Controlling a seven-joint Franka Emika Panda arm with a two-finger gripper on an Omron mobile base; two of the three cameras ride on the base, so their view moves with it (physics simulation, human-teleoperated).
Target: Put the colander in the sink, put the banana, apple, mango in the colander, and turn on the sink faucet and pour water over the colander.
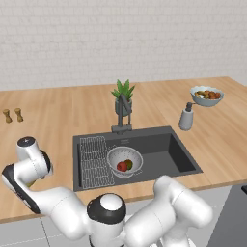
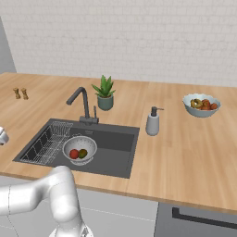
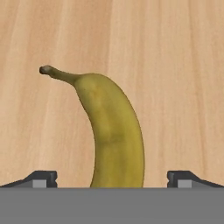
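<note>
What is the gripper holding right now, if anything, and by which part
Nothing is held. The gripper is open, its fingertips standing wide apart on either side of the banana, which lies on the wooden counter.

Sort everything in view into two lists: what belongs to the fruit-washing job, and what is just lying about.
Job:
colander, in the sink
apple and mango, in the colander
banana, on the counter between the open gripper tips
sink faucet

Lying about:
wire rack
potted plant
soap dispenser
fruit bowl
two small shakers
</note>
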